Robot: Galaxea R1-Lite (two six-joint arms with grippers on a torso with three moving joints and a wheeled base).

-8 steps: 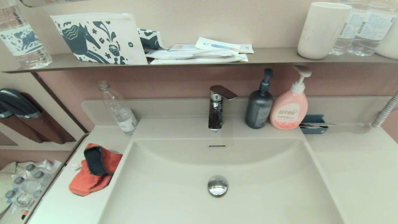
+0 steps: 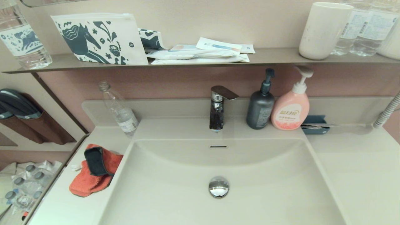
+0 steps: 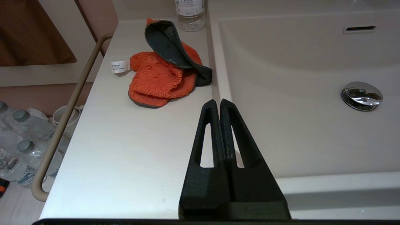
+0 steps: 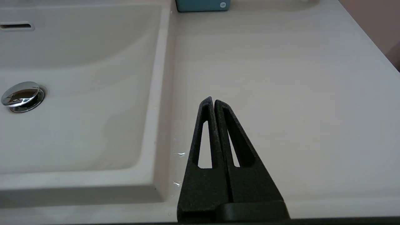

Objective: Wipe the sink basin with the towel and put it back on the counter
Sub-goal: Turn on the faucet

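Observation:
The orange-red towel (image 2: 93,175) (image 3: 161,78) lies crumpled on the counter (image 2: 75,206) left of the sink basin (image 2: 175,200), its dark grey side folded up on top. The basin holds a chrome drain stopper (image 2: 218,186) and an overflow slot (image 2: 218,146). Neither arm shows in the head view. In the left wrist view my left gripper (image 3: 217,101) is shut and empty above the counter's front, near the basin's left rim, short of the towel. In the right wrist view my right gripper (image 4: 211,100) is shut and empty above the counter (image 4: 281,78) right of the basin.
A chrome faucet (image 2: 217,107), a dark pump bottle (image 2: 260,107), a pink pump bottle (image 2: 291,109) and a blue holder (image 2: 315,124) stand behind the basin. A clear plastic bottle (image 2: 120,112) stands beyond the towel. A wall shelf (image 2: 268,57) holds a cup, packets and bottles. A rail (image 3: 64,115) borders the counter's left edge.

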